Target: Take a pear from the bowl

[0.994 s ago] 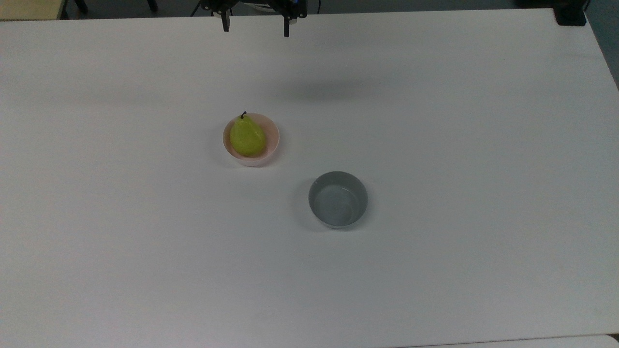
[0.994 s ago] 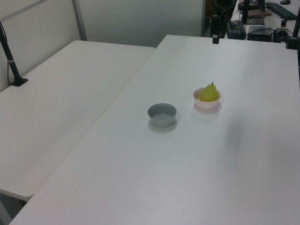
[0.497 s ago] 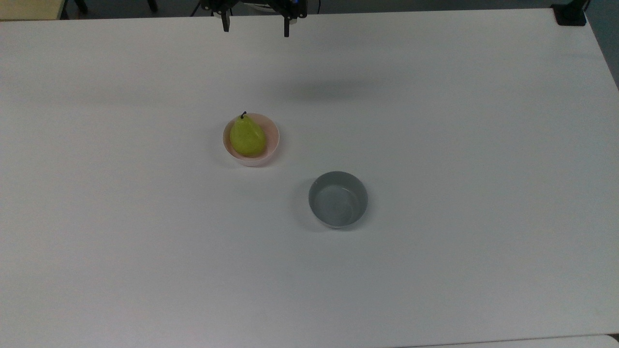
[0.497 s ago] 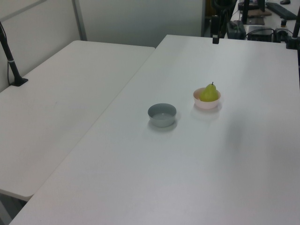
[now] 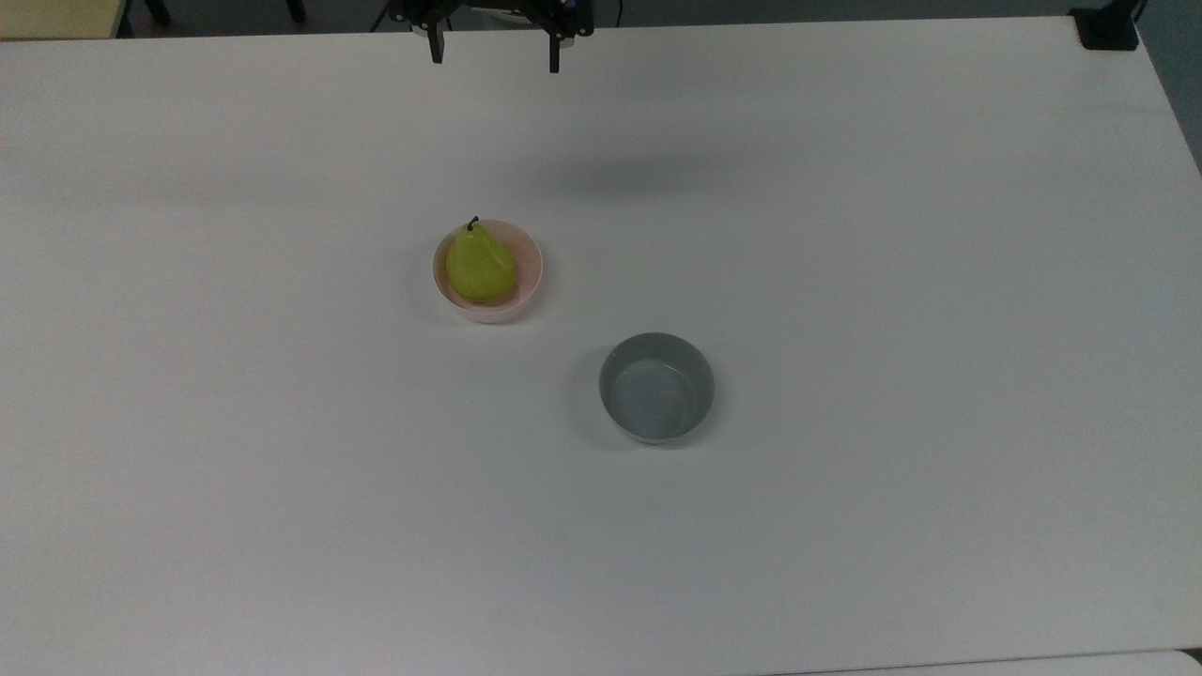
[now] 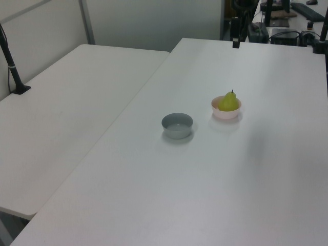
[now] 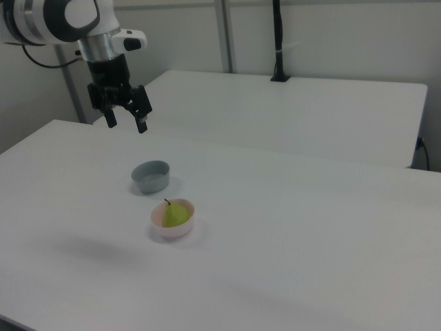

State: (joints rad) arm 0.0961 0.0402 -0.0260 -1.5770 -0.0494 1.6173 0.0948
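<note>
- Gripper (image 7: 127,121) hangs high above the table (image 7: 310,234), fingers spread wide, holding nothing.
- Pear (image 7: 176,213) sits upright, stem up, in the pink bowl (image 7: 172,228), well below and to the right view's right of the gripper.
- Grey bowl (image 7: 151,176) stands between them.

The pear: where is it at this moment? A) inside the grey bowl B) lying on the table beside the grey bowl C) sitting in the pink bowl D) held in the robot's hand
C: the pear sits inside the pink bowl, stem up, while the open hand hangs high and apart from it.
</note>
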